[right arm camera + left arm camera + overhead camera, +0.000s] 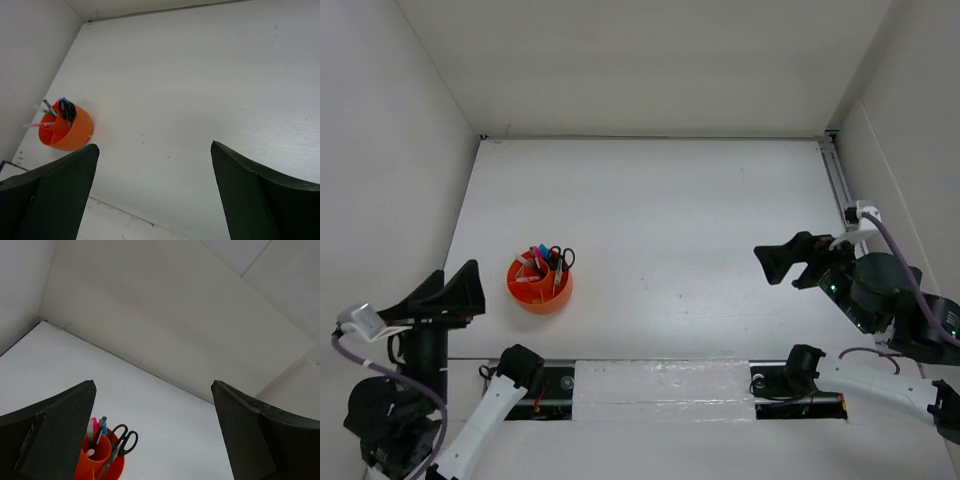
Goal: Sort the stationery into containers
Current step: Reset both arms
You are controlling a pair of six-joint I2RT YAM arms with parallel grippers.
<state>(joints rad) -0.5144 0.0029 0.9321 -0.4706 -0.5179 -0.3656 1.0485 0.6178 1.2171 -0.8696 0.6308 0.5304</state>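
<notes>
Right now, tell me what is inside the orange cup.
Standing in the cup: scissors, a blue-capped marker, a pink-capped highlighter. Its wall hides their lower ends and anything beneath.

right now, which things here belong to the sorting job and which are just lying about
Part of the job:
- orange cup
- scissors, in the cup
- pens and markers, in the cup

Not part of it:
- white strip along the near table edge
- rail at the right table edge

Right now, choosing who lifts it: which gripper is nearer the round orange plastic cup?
Left. Left gripper sits just left of the orange cup; right gripper far to its right.
</notes>
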